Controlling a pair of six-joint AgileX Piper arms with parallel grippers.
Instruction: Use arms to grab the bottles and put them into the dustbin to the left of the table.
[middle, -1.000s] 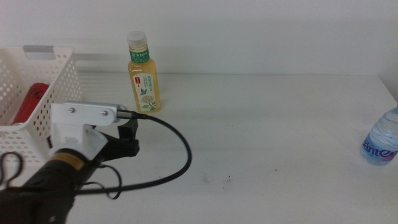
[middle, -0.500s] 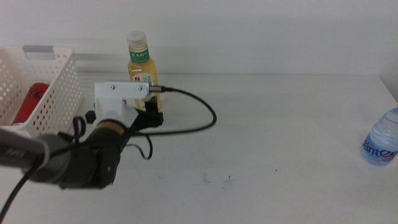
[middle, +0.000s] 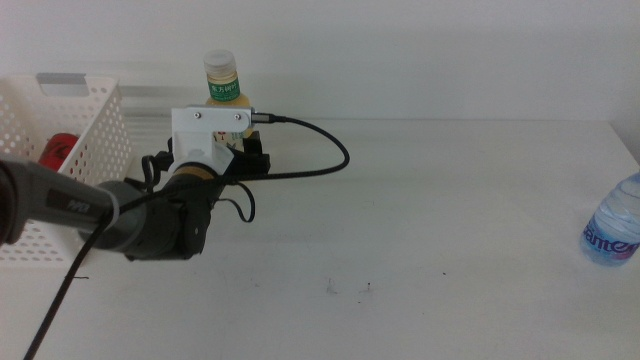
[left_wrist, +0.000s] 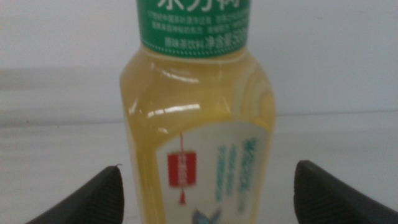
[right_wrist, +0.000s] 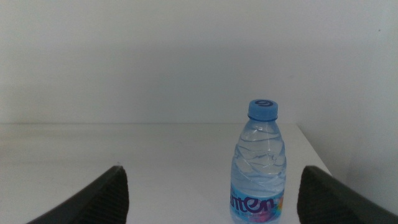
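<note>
My left gripper is right up at the yellow tea bottle, which stands upright near the back of the table, just beside the white basket. The jaws are wide open with the bottle between them, and they hold nothing. I cannot see them touching it. The bottle looks full of tea, so I think it is a bit heavy. It is smooth plastic with a shiny label, so I think it could slip. The sides may bend in a little if I squeeze hard. I would take hold of it around the wide middle, where the label is, not up by the thin neck. A red can already lies in the basket. The water bottle stands far off at the right edge of the table. My right gripper waits facing it, open wide and holding nothing.
</note>
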